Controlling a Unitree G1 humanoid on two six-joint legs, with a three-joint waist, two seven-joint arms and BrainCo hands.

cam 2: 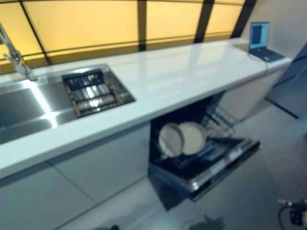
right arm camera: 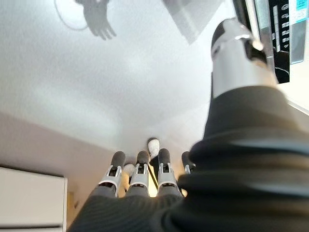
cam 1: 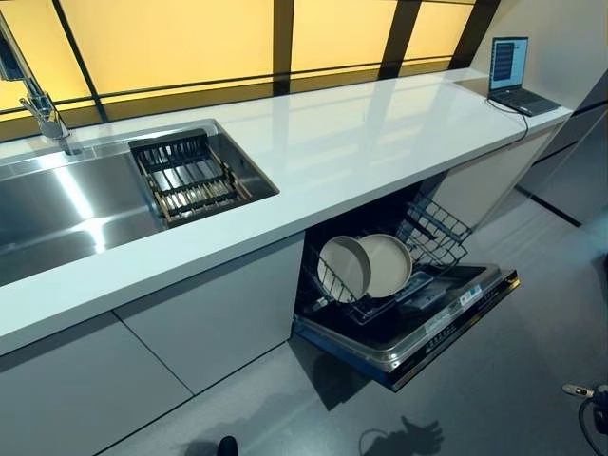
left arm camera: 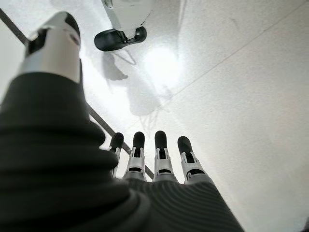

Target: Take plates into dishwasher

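Two plates [cam 1: 366,266] stand on edge in the lower rack [cam 1: 432,233] of the open dishwasher [cam 1: 418,323], at 4 o'clock from the sink [cam 1: 85,204]. Counter bare of dishes; loading looks finished or nearly so. Left hand [left arm camera: 159,159] and right hand [right arm camera: 140,176] hang empty, fingers straight.

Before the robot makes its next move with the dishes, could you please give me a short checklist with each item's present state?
1. Dishwasher door open and down: ok.
2. Lower rack pulled out: ok.
3. Two plates standing on edge in the rack: ok.
4. More plates to load: none visible on the counter; only a drying rack shows in the sink: cannot tell.
5. Left hand empty, fingers straight: ok.
6. Right hand empty, fingers straight: ok.
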